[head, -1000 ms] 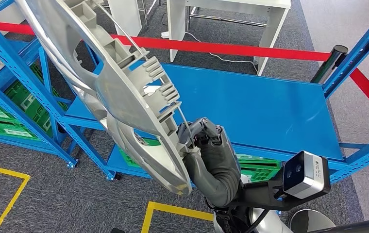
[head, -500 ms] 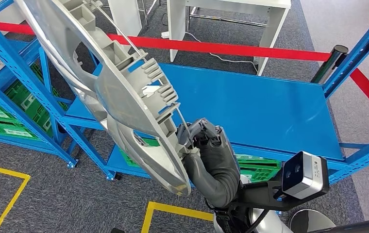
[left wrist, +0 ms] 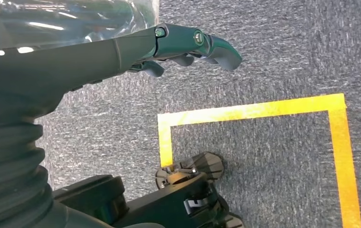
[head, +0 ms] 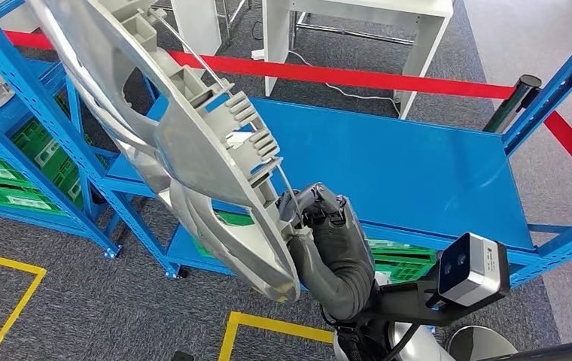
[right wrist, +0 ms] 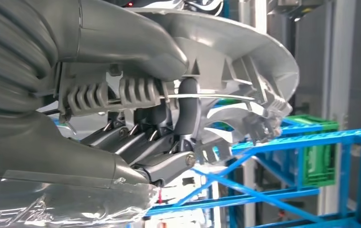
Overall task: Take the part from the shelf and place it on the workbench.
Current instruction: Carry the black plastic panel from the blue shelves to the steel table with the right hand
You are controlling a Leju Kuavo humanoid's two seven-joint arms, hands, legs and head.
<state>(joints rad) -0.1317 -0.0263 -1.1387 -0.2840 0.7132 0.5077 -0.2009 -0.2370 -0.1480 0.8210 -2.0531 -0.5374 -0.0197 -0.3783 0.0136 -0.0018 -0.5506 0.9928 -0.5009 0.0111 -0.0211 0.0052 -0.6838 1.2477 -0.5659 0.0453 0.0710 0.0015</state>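
1. The part, a large silver-grey moulded piece with ribs and clips, is held up in the air, tilted, between the head camera and the blue shelving. It touches no shelf or tabletop.
2. The right hand grips the part at its lower edge, fingers curled around a thin rod and rib. The right wrist view shows the same: dark fingers wrapped under the part, thumb on top.
3. Change over the last second: small. The whole head view has shifted slightly, with the red barrier tape and its post sitting a little differently, so the camera or body moved. The part has not visibly shifted relative to the hand. The grip looks unchanged.
4. The left hand hangs over the grey carpet, with yellow floor tape beneath. Its fingers are extended and lightly curled, holding nothing.
5. Judgement: the part is already off the shelf, and this is the carry or turn phase. Placing is not yet done.
6. The wide blue shelf deck lies directly ahead and below. I cannot tell whether it is the target tabletop. A white table stands beyond the tape.
7. Risk: the part is long and held at one end by one hand. It sits close to the blue upright on the robot's left, so a swing while turning could clip it.
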